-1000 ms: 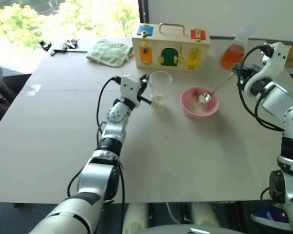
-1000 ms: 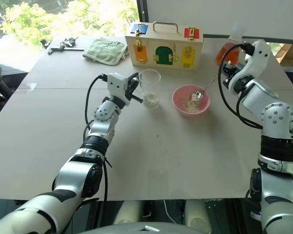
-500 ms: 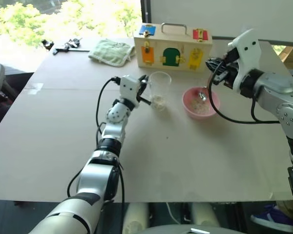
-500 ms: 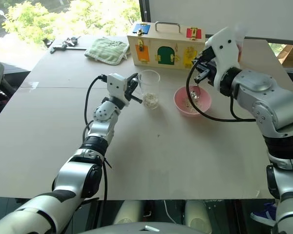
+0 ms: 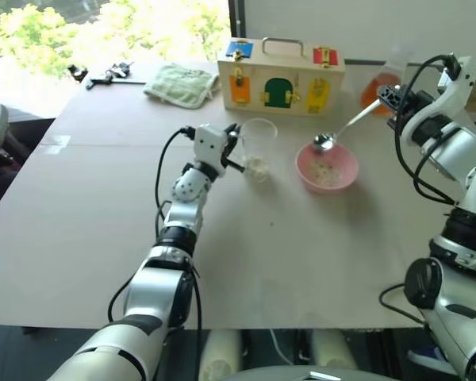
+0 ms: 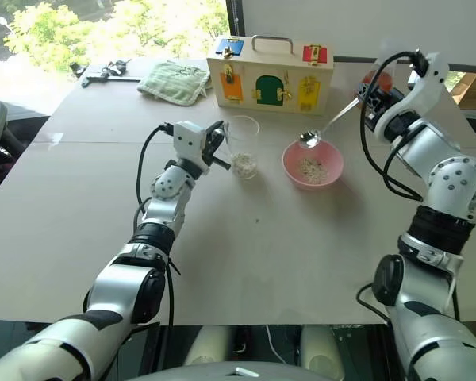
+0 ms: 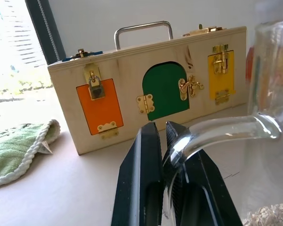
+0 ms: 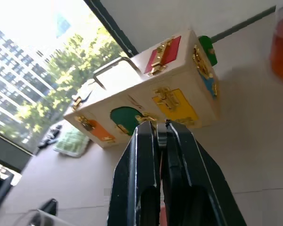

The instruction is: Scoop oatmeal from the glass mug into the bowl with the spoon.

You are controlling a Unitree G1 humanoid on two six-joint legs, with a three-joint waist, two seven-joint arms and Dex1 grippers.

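Right gripper (image 6: 366,101) clenched on the spoon (image 6: 324,127) handle, its scoop hanging below and to its left, just over the pink bowl (image 6: 312,167) rim. Oatmeal (image 6: 309,168) sits in the bowl. Left gripper (image 7: 164,141) pinches the glass mug (image 6: 242,146) handle, more oatmeal inside. Looks like the start of the carry to the mug; next, carry the spoon across and tip into the mug

mug (image 5: 259,143): 1 | bowl (image 5: 345,176): 1 | spoon (image 5: 341,132): 1 | wooden box (image 5: 281,76): 1 | flask (image 5: 378,87): 1 | cloth (image 5: 178,85): 1
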